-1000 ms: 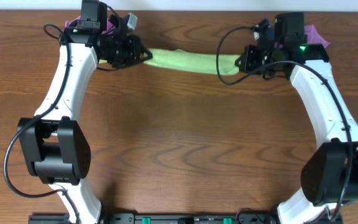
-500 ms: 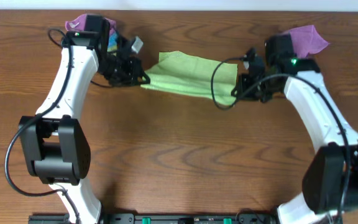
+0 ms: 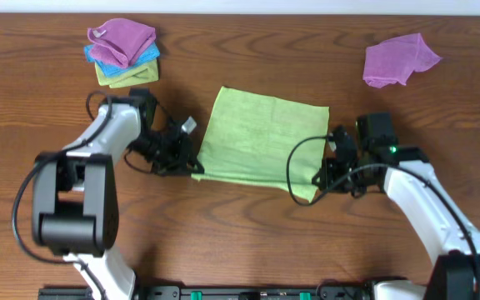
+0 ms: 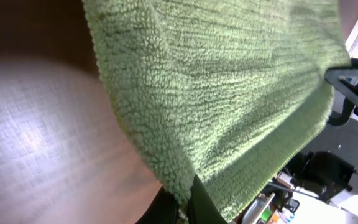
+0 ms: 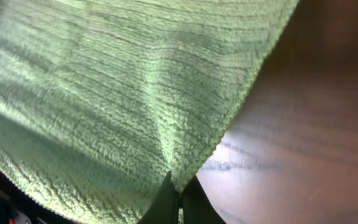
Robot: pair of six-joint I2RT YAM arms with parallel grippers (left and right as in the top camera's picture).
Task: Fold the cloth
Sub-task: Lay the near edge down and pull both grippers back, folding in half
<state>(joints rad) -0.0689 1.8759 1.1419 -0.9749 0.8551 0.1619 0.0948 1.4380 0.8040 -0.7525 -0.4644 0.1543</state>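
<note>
Overhead: L gripper & R gripper each pinch green cloth front corners.

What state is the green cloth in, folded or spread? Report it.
Spread. The green cloth shows as one open sheet, the left gripper and right gripper each pinching a near corner; no doubled layer shows.
</note>
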